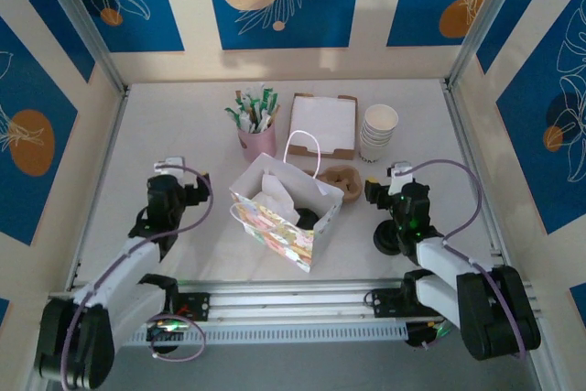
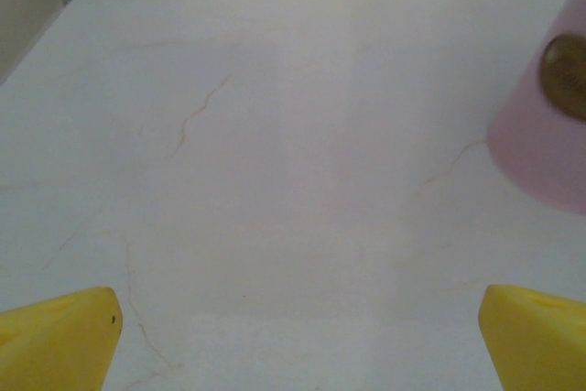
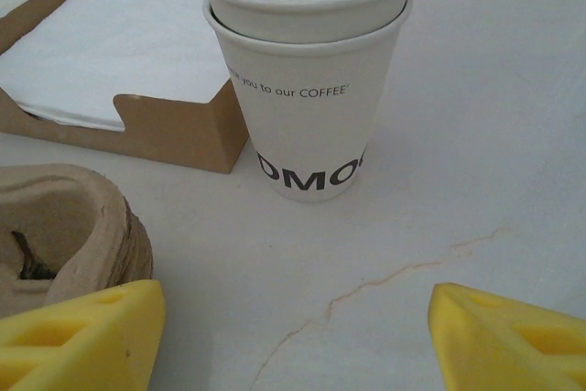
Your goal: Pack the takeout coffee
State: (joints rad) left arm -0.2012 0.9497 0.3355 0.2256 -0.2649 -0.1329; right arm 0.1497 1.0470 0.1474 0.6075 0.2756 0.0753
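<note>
A patterned paper bag (image 1: 275, 226) stands open at the table's middle, with white tissue and a dark round shape (image 1: 309, 218) inside it. That shape may be the takeout coffee's black lid; I cannot tell for sure. A brown pulp carrier (image 1: 343, 180) (image 3: 64, 226) lies just right of the bag. My right gripper (image 1: 391, 182) (image 3: 293, 331) is open over bare table, with nothing between its yellow fingers (image 3: 82, 336). It faces the stack of white paper cups (image 3: 307, 107). My left gripper (image 1: 176, 185) (image 2: 298, 341) hangs open and empty left of the bag.
A cardboard tray of white napkins (image 1: 322, 125) (image 3: 110, 52) sits behind the carrier. The stack of lidless cups (image 1: 378, 132) stands to its right. A pink cup (image 1: 257, 139) (image 2: 545, 135) holds sachets behind the bag. A black round piece (image 1: 389, 241) lies under my right arm.
</note>
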